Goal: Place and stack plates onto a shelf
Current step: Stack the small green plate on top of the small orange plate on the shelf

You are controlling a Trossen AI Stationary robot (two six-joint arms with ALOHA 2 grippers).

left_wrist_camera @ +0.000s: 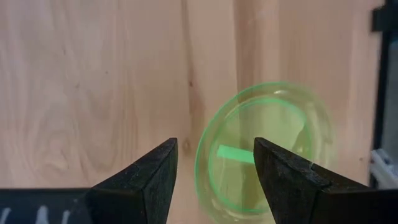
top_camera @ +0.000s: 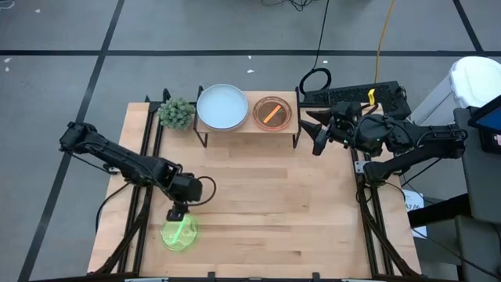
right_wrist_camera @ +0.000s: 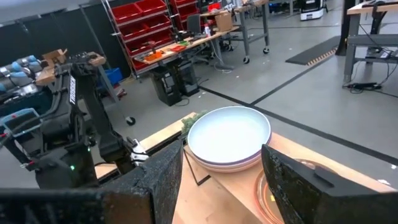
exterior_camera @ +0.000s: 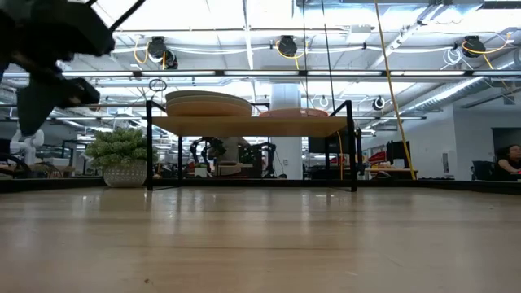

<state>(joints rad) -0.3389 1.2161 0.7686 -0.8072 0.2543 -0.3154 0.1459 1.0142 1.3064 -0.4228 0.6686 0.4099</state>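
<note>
Green plate (top_camera: 179, 233) lies flat on bench (top_camera: 258, 196), directly below left pincer (top_camera: 178, 213); pincer fingers (left_wrist_camera: 146, 180) spread, empty, one either side of the plate's near rim, not touching it. Right pincer (top_camera: 317, 135) hovers just beside the shelf (top_camera: 249, 125), at its orange-plate end, fingers (right_wrist_camera: 298, 180) spread, nothing between them. Shelf carries a stack of larger plates (top_camera: 222, 106), pale top one uppermost, on the side farther from right pincer; orange plate (top_camera: 272, 113) on the nearer side. Potted plant (top_camera: 177, 113) stands beyond the shelf's far end.
</note>
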